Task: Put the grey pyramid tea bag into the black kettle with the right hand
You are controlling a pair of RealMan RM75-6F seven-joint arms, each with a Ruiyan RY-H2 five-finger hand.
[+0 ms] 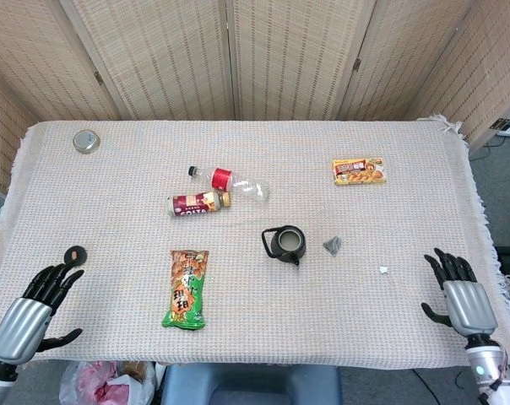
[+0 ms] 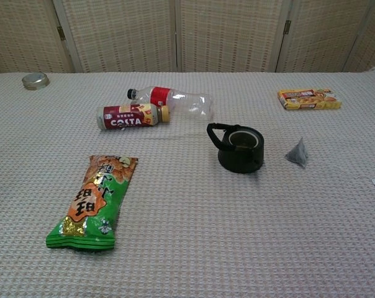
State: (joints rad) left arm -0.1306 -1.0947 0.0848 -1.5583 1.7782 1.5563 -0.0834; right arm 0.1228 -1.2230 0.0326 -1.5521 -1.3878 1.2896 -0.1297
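Hidden from the chest view altogether: both hands. Seen only from the head camera, the right hand (image 1: 461, 297) at the near right corner of the table (image 1: 424, 169), over the cloth's edge, fingers spread, holding nothing; forearm cut off by the frame bottom. Same for the left hand (image 1: 34, 304) at the near left corner, fingers apart and empty, forearm cropped. Just beyond its fingertips, a small dark disc (image 1: 75, 254), too small to identify.

Grey pyramid tea bag (image 2: 297, 153) standing on the cloth right of centre, just beside the black kettle (image 2: 238, 148) on its right, not touching. Kettle lidless, mouth open upward (contents hard to make out), handle pointing to the left.

Tiny white scrap (image 1: 382, 270) near the right edge, between tea bag and right hand; unclear what. Green snack bag (image 2: 92, 201) toward the near left. Two bottles lying down toward the far middle, one clear with a red label (image 2: 172, 100), one reading COSTA (image 2: 131, 115), touching or nearly so. Yellow packet (image 2: 308, 99) toward the far right. Round metal lid (image 2: 35, 80) at the far left corner.

Open cloth between right hand and tea bag, save the scrap.
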